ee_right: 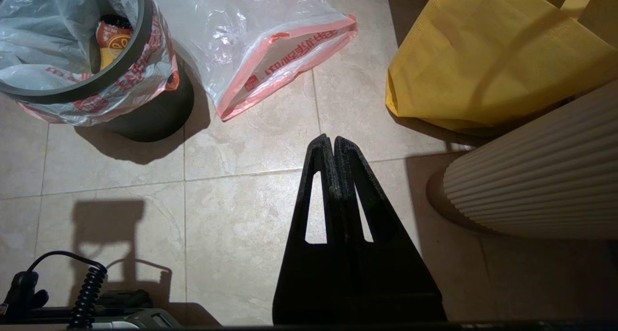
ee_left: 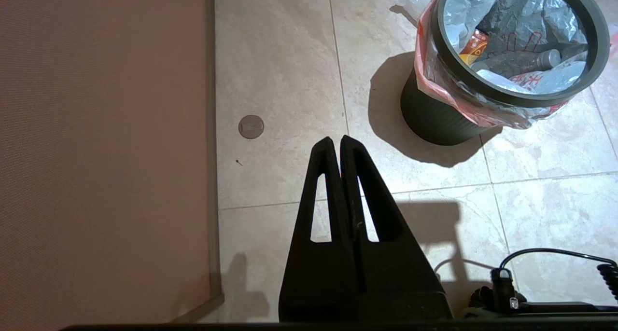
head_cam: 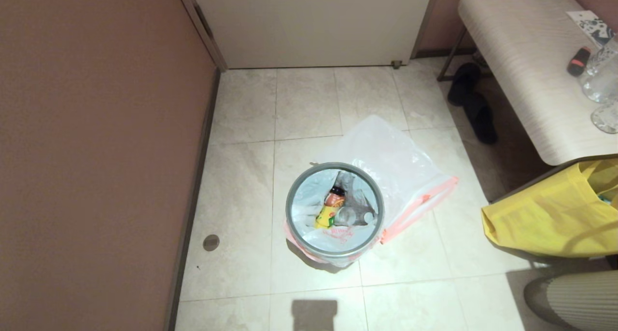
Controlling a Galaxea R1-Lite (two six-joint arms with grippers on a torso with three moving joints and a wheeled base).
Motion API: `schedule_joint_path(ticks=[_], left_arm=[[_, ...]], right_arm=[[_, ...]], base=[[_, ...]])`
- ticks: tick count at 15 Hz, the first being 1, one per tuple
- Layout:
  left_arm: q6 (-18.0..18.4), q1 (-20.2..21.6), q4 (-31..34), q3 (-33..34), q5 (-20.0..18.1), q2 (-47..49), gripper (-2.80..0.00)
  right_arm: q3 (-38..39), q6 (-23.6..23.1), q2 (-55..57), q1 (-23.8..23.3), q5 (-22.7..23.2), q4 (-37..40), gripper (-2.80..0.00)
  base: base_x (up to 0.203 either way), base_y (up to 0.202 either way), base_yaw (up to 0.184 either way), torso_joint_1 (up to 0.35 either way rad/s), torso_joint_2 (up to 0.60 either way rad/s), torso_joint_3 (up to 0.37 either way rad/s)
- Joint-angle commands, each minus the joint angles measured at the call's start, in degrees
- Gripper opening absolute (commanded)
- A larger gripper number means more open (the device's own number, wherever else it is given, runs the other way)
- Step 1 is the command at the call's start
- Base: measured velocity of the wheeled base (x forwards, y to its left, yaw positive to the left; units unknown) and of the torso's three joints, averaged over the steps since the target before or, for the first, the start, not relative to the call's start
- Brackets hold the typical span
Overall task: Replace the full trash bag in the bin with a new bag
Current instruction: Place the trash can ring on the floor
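Observation:
The black bin stands on the tiled floor, with a grey hoop rim round its mouth. Inside sits the full trash bag, its pink hem folded over the wall and a yellow-labelled bottle showing in it. The new bag lies flat on the floor behind and to the right of the bin, pink hem toward the yellow tote. My left gripper hangs shut and empty above the floor, short of the bin. My right gripper is likewise shut and empty, nearer than the new bag. Neither arm shows in the head view.
A brown wall runs along the left, with a white door at the back. On the right are a pale bench, black slippers, a yellow cloth tote and a ribbed cream object. A floor drain lies left of the bin.

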Motion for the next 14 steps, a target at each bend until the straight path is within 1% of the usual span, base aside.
schedule_joint_path(ticks=[1,14], left_arm=[[0.0,0.0,0.0,0.0,0.0,0.1,-2.80],[-0.1,0.0,0.0,0.0,0.0,0.1,-2.80]], right_arm=[[0.0,0.0,0.0,0.0,0.0,0.0,-2.80],[0.0,0.0,0.0,0.0,0.0,0.0,-2.80]], base=[[0.000,0.000,0.000,0.000,0.00,0.000],[0.000,0.000,0.000,0.000,0.00,0.000]])
